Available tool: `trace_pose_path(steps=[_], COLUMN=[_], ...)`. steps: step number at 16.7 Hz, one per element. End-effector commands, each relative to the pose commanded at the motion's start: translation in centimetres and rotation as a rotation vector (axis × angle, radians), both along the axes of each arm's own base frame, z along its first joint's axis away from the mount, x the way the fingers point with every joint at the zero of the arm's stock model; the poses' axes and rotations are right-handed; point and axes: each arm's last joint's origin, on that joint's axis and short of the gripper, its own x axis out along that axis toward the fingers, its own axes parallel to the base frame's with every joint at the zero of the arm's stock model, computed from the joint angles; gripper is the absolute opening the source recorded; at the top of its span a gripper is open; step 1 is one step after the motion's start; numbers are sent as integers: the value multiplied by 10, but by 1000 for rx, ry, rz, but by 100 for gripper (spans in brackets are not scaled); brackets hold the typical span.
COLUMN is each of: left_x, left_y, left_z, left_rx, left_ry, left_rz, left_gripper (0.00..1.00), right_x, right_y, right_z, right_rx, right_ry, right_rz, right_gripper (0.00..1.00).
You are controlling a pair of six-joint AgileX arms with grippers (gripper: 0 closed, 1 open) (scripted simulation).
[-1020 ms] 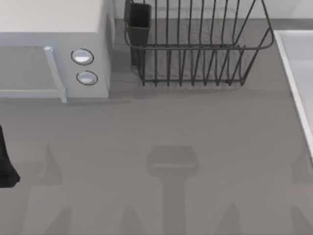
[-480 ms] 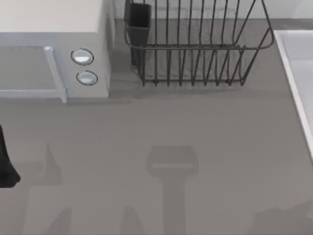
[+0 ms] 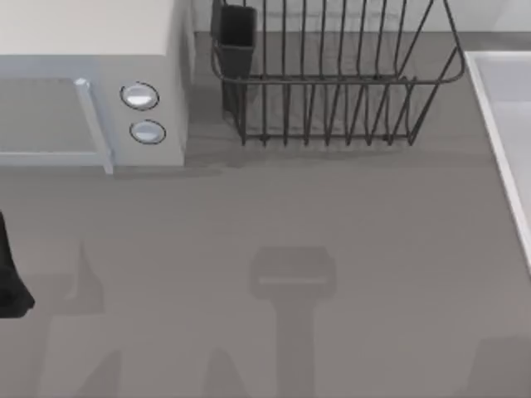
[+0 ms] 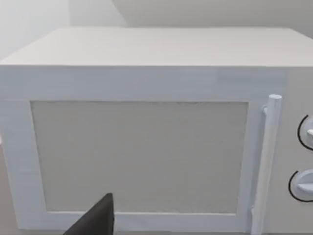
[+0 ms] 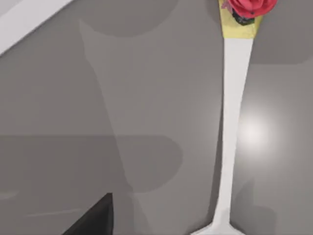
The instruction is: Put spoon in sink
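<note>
1. left arm (image 3: 10, 282) parked at the desk's (image 3: 249, 215) left edge near the front; a dark gripper fingertip (image 4: 95, 220) seen ahead of the white microwave (image 4: 146, 132); cannot tell its grip state.
2. spoon (image 5: 234, 122) lying on the grey desk under the right wrist: slim white handle, yellow end with a red rose ornament (image 5: 247, 6).
3. right gripper's state: cannot tell.
4. sink (image 3: 508, 124) at the right edge, pale basin with lighter raised rim.
5. dark wire dish rack (image 3: 332, 75) at the back, with a black cup (image 3: 236, 33) in its left corner.
</note>
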Motion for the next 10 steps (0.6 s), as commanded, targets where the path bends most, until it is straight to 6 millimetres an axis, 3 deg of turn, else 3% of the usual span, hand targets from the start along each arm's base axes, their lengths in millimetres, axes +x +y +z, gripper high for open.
trace_pose_path(steps=[8,10], left_x=[0,0], left_y=[0,0], left_z=[0,0], left_rx=[0,0], left_ry=[0,0], left_rz=[0,0], left_gripper=[100,100], right_x=[4,5], right_y=[-5,-6], right_z=[-1,-10], right_rx=[19,21], right_ry=[36,40], right_rz=[-16,-20], right_gripper=[100,100])
